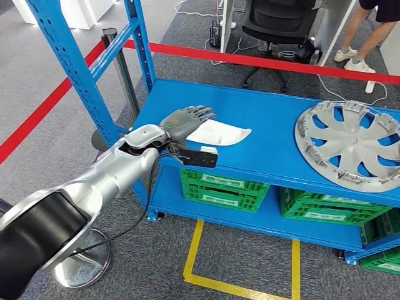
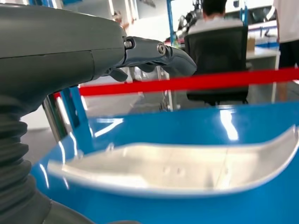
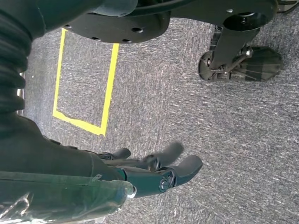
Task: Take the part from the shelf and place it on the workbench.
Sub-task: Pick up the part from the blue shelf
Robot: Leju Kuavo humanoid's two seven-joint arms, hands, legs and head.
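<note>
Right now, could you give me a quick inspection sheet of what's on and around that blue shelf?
Surface: blue shelf, glossy top.
Job's things: white part lying flat on the shelf top, near its left end.
Clutter: grey wheel cover at the right end; green crates on the lower level.
Hands: left hand stretched out over the shelf at the part's near edge, fingers apart, holding nothing; right hand hangs over the carpet, holding nothing.
Cables: black cable looping under the left arm; white cables on the floor behind.
Surroundings: red barrier tape, yellow floor marking, office chair, a person's legs.
</note>
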